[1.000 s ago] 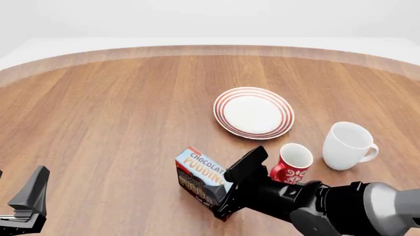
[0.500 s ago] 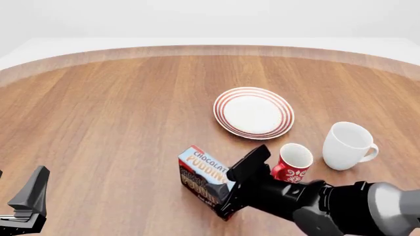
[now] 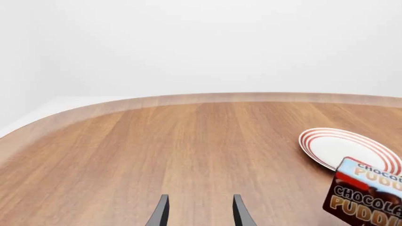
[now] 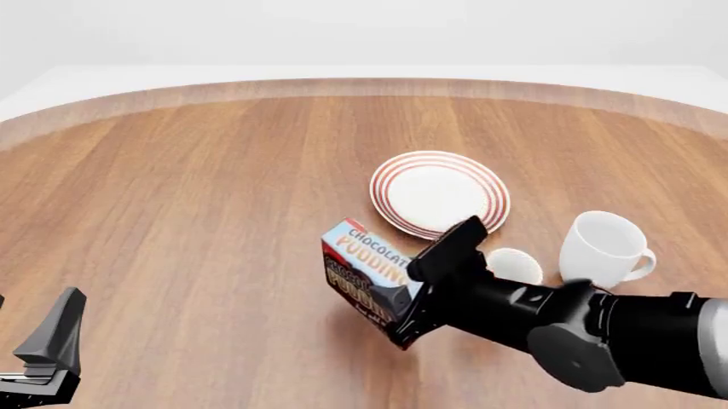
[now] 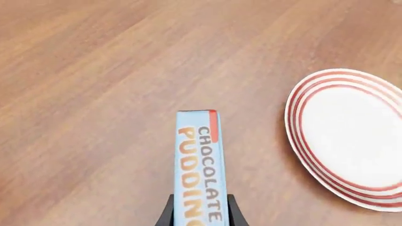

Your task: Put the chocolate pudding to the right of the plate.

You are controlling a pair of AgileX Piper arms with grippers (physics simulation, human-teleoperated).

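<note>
Right gripper (image 4: 401, 300) closed on the chocolate pudding (image 4: 366, 274), fingers (image 5: 234, 213) pressed against both broad faces of the carton. Carton held clear of the desk (image 4: 205, 213), a soft shadow under it on the wood, tilted with the light-blue lettered face up and toward the near side. Positioned in front view just at the near-left of the plate (image 4: 439, 194), the upper corner of the carton close to the red-ringed rim but apart from it. In right wrist view, narrow blue edge of the carton (image 5: 201, 165) seen between the two fingers, plate (image 5: 349, 139) beside it, not touching.

A small mug (image 4: 514, 266) mostly hidden behind the right arm, only its white inside visible. A white mug (image 4: 603, 249) standing upright to the right of it, near-right of the plate, handle to the right.

Left gripper (image 3: 199, 212) low over bare wood at the near-left part of the desk, well apart from everything, fingers (image 3: 161, 214) narrowly apart with nothing between them.
</note>
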